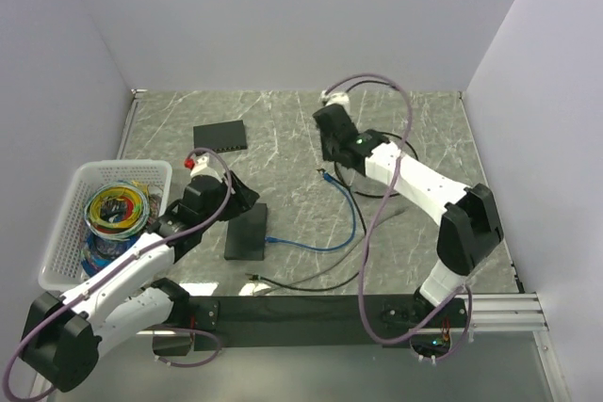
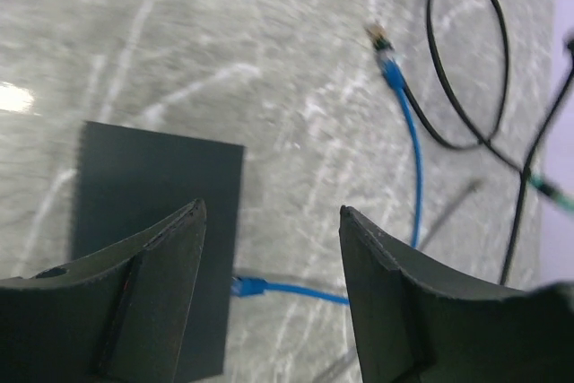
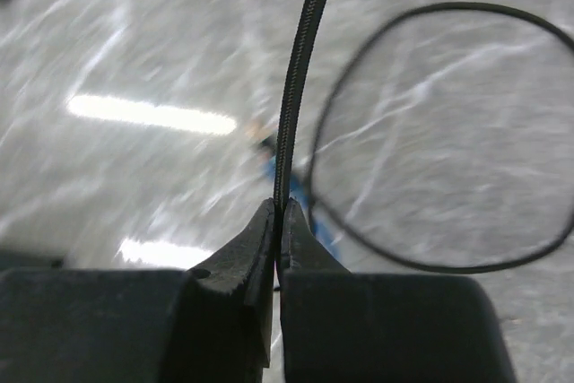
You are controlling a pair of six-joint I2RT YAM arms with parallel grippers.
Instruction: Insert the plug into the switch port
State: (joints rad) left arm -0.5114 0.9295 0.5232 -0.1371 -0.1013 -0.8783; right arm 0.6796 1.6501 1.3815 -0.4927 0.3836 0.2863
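From above, the job looks unfinished. The blue cable (image 1: 320, 244) runs from the right edge of the near switch (image 1: 247, 233) to a free plug (image 1: 325, 174) lying on the table (image 1: 424, 129) just near the right claw (image 1: 328, 155). The left claw (image 1: 243, 197) hangs over that switch's far end. A second switch (image 1: 220, 135) sits farther back. In the left wrist view the left claw (image 2: 269, 213) stands apart and holds nothing. Below it, the cable's near plug (image 2: 244, 287) meets the right edge of the switch (image 2: 161, 177), but I cannot tell whether it is seated in a port. The free plug (image 2: 381, 42) lies well off to the far right. In the right wrist view the right claw (image 3: 278, 208) is pressed together. A thin braided cord (image 3: 296, 87) rises from its seam, either pinched or only crossing in front. The blurred plug (image 3: 267, 148) lies beyond, not gripped, so picking it up and inserting it seem to be what is left.
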